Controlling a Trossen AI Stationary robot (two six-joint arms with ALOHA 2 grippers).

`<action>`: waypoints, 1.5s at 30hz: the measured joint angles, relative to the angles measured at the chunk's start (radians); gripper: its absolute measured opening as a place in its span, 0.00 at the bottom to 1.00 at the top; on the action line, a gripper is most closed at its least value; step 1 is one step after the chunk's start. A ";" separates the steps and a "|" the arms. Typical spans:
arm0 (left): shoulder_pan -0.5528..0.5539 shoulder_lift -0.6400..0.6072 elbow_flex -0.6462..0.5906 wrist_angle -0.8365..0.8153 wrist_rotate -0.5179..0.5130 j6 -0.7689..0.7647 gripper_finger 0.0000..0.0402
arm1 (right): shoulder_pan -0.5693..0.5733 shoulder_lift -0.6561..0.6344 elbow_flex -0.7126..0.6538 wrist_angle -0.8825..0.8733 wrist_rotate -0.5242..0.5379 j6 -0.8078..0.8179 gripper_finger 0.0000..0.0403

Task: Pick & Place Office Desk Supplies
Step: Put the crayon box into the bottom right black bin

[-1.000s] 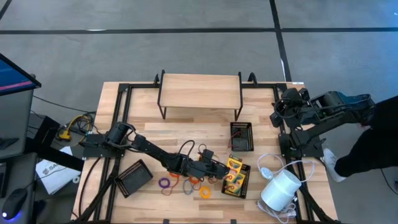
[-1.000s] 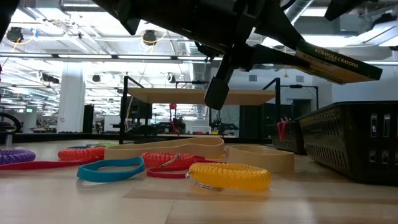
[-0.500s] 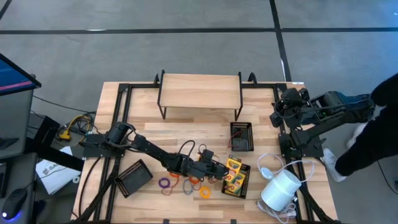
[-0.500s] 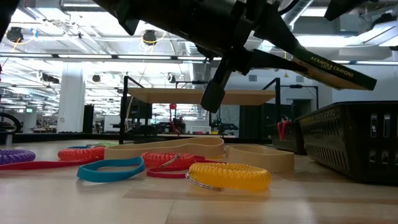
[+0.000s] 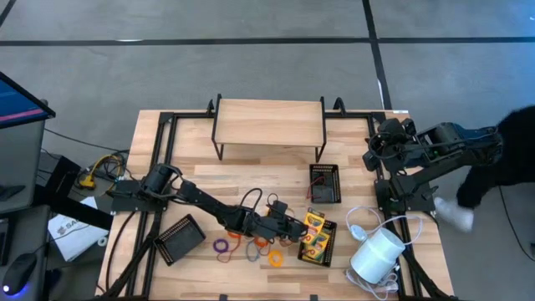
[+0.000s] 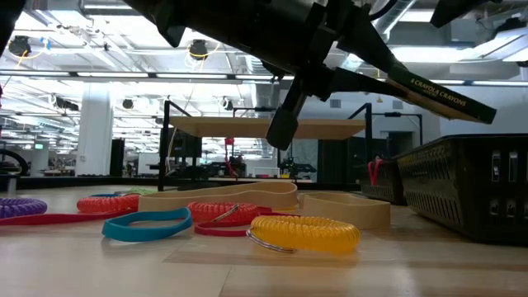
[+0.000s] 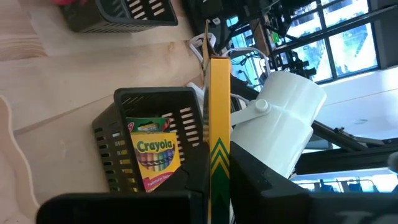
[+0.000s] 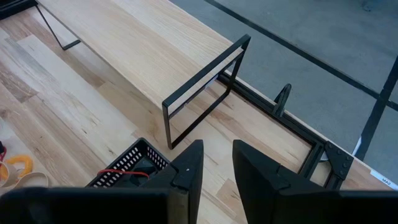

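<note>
My left gripper [image 5: 298,227] reaches in from the table's left and is shut on a yellow-and-green crayon box [image 6: 433,89], which hangs over a black mesh tray [image 5: 333,247]. Another Crayola box [image 7: 152,155] lies in that tray [image 7: 146,94]. Coloured elastic loops lie flat on the wood left of the tray: purple [image 5: 221,247], orange [image 5: 256,246] and yellow [image 5: 276,257]. In the low view a yellow coil [image 6: 304,233] and a blue loop [image 6: 147,224] are nearest. My right gripper [image 8: 217,163] is open, raised at the table's far right corner, touching nothing. My left gripper pinches the crayon box by its two broad faces, near one end [image 7: 219,183]; in the wrist view the box stands edge-on between the fingers. They come from the table's left, slanting slightly down, along the box. The box is lifted clear and tilted, its free end [image 6: 487,111] lower, above the tray.
A second mesh tray [image 5: 324,184] with a red thing stands farther back, a third [image 5: 180,238] lies near the left. A white cylinder with a cord [image 5: 376,255] lies right of the tray. A wooden riser [image 5: 269,124] stands at the back. A person [image 5: 518,150] is at the right edge.
The crayon box in my left gripper has tipped a little further, its free end sinking toward the tray while the held end stays in place. The person at the right edge has shifted.
</note>
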 joint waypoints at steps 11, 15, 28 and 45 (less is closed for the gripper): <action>0.012 0.000 0.001 0.123 -0.027 0.131 0.07 | 0.000 0.000 0.000 0.000 0.000 0.000 0.21; 0.013 0.000 0.001 0.175 -0.028 0.258 0.07 | 0.000 0.000 0.000 0.000 0.000 -0.001 0.21; 0.030 0.000 0.001 0.573 -0.044 0.686 0.07 | 0.000 0.000 0.000 -0.001 0.000 -0.007 0.21; 0.037 0.002 0.202 0.506 0.107 0.921 0.07 | 0.000 0.000 0.000 -0.001 -0.003 -0.026 0.21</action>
